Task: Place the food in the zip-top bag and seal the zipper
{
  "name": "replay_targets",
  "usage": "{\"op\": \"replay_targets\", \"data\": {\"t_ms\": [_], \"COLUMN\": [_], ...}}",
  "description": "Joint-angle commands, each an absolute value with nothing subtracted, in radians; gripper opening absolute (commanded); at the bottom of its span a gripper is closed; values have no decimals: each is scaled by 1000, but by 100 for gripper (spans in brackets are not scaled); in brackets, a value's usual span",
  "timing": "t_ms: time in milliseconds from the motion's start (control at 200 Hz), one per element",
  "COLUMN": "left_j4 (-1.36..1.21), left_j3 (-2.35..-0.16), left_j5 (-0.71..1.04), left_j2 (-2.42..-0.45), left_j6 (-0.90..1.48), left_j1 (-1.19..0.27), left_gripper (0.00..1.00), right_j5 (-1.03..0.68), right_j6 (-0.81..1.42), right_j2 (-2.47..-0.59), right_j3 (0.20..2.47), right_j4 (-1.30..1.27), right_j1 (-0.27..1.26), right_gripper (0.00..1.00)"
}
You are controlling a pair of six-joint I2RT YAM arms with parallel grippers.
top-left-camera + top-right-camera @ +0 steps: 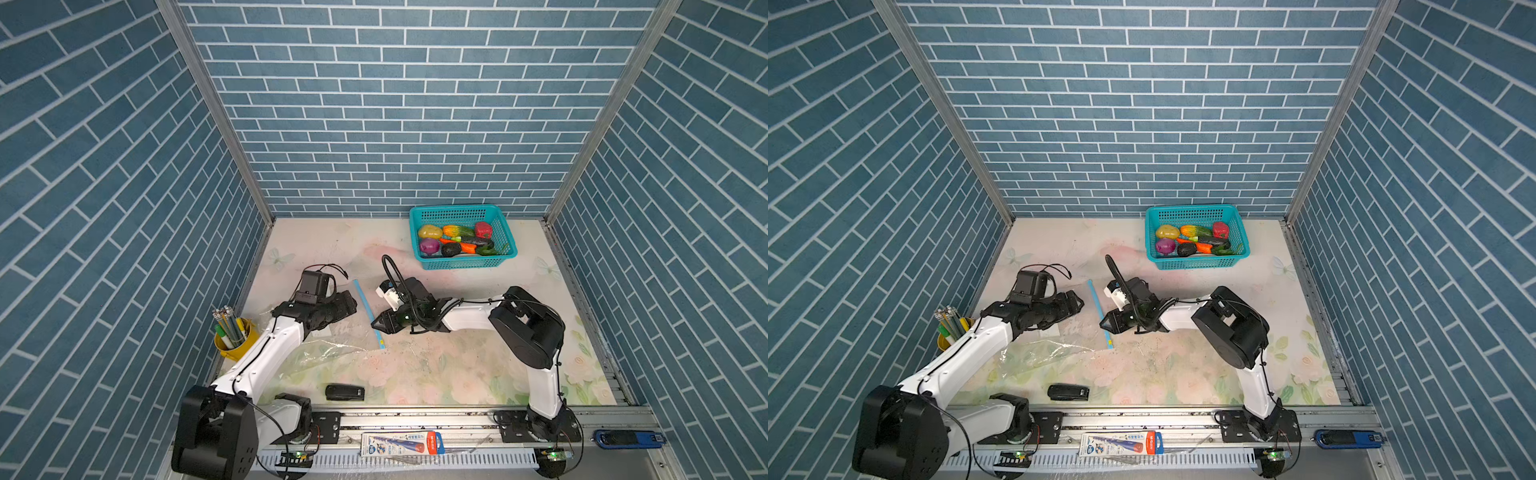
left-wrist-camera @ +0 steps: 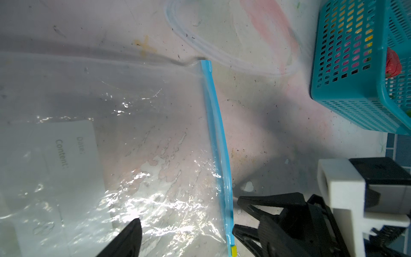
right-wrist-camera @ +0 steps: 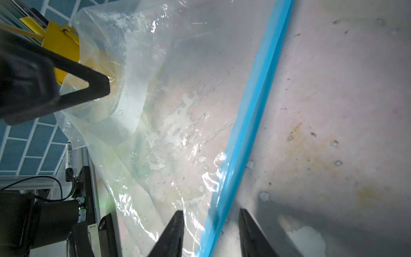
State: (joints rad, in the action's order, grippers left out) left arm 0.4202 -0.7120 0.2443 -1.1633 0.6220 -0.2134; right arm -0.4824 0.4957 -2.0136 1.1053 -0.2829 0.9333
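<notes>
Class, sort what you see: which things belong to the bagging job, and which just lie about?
Job: zip-top bag, zipper, toy vegetables in the teal basket.
Lying about: yellow pencil cup, black gadget, printed packet, blue case.

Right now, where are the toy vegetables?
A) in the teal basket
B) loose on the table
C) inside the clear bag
A: the toy vegetables all sit in the teal basket, while the clear bag lies flat with none seen inside.

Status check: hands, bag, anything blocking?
Left hand open, over the zip-top bag. Right hand open, astride the zipper, not clamped. Food in the basket, bag empty. Nothing blocking.
</notes>
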Motion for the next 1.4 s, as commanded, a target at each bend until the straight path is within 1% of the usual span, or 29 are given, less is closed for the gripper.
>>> {"op": "replay_targets", "data": {"t_ms": [0,260,505,705,785,940,1155,1255,1320,1390], "left_j4": [410,381,365,354,348,351,376,383,370,371], "left_j3": [-701,-660,-653,-655,-659,-685,-740,-764,-772,-792], "left_j5": [243,247,255,265,270,292,309,322,346,359], "left_j2": [-1167,-1172,-1186,-1202,-1206,-1209,-1203,-1210,-1216,-1230], "left_j6": [625,632,634,639,644,654,664,658,656,655], "left_j1": [-208,-207,-208,-208,-210,-214,-232,-242,-245,-248], "left_gripper": [84,84,84,84,84,84,83,83,80,77], "right_j5": [-539,-569,-580,-562,-557,-506,-403,-356,-299,-237], "right_j6": [518,536,542,529,525,503,432,402,361,280], "right_j2": [-2047,-2087,-2090,-2062,-2056,-2034,-2004,-2002,-1992,-1981], "right_j3": [1163,1183,1182,1150,1145,1120,1033,1020,992,935], "right_j4": [-329,-353,-371,-393,-398,-420,-571,-588,-642,-758], "right_j1": [930,920,918,917,919,925,946,957,972,992], "right_gripper": [38,31,14,9,3,0,0,0,0,0]}}
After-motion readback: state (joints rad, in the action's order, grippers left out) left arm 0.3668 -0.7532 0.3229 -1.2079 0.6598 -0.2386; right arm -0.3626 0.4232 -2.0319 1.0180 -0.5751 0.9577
